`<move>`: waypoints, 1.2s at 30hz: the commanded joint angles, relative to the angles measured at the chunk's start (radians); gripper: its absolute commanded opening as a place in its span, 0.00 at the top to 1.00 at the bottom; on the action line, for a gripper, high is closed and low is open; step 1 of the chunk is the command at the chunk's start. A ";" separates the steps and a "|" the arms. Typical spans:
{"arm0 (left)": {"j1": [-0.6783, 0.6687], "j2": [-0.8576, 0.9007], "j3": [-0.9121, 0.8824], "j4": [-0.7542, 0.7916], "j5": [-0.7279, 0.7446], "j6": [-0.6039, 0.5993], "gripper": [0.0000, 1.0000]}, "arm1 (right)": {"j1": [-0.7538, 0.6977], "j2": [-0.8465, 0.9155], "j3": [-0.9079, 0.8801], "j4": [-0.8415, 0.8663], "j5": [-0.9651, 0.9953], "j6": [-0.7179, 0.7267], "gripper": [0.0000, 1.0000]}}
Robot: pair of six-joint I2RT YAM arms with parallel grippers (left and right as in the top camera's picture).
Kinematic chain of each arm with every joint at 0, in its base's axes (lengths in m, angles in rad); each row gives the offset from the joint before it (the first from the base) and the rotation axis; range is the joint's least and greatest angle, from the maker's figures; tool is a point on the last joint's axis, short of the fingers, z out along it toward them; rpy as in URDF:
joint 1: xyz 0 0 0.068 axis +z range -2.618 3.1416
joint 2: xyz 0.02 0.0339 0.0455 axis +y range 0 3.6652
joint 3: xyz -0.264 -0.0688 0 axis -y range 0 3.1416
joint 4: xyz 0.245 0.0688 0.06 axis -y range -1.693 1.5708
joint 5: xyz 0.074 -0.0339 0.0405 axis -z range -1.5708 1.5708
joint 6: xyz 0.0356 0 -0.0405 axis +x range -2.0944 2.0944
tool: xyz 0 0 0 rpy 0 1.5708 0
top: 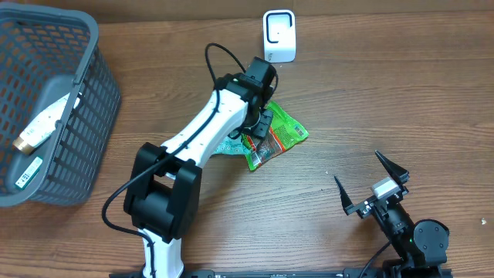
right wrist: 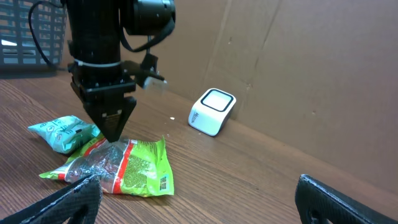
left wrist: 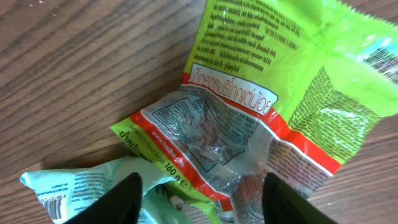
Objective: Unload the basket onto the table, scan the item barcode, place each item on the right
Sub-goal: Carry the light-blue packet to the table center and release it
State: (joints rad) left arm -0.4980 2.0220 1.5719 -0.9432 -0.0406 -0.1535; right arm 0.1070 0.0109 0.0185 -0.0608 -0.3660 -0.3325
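The item, a green snack packet (top: pixel 282 135) with a red band and clear window, lies flat on the wooden table (top: pixel 401 93). My left gripper (top: pixel 262 127) hangs just over its near end. In the left wrist view the packet (left wrist: pixel 280 81) fills the frame, and the left gripper (left wrist: pixel 199 180) stands open, its dark fingers apart and closed on nothing. A small barcode (right wrist: pixel 163 182) shows on the packet's near corner. The white scanner (top: pixel 279 35) stands at the back edge. My right gripper (top: pixel 357 166) is open at the front right, away from the packet.
A crumpled teal packet (top: pixel 229 145) lies against the green one on its left. A grey basket (top: pixel 85 116) at the far left holds a tube (top: pixel 42 123) and a white box (top: pixel 27 174). A cardboard wall (right wrist: pixel 298 62) backs the table.
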 commanded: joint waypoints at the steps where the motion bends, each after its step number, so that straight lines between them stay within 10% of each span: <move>1: -0.012 0.067 0.018 -0.006 -0.070 -0.006 0.51 | 0.007 -0.008 -0.011 0.006 0.006 0.012 0.00; 23: -0.072 0.082 0.300 -0.077 0.079 0.005 0.50 | 0.007 -0.008 -0.011 0.006 0.006 0.012 0.00; 29: 0.060 0.082 0.706 -0.349 -0.058 0.080 0.41 | 0.007 -0.008 -0.011 0.006 0.006 0.012 0.00; 36: 0.360 0.084 0.770 -0.428 -0.093 0.080 0.39 | 0.007 -0.008 -0.011 0.006 0.006 0.012 0.00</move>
State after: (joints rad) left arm -0.2718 2.0983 2.3386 -1.3540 -0.0990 -0.0963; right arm 0.1074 0.0109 0.0185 -0.0608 -0.3660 -0.3321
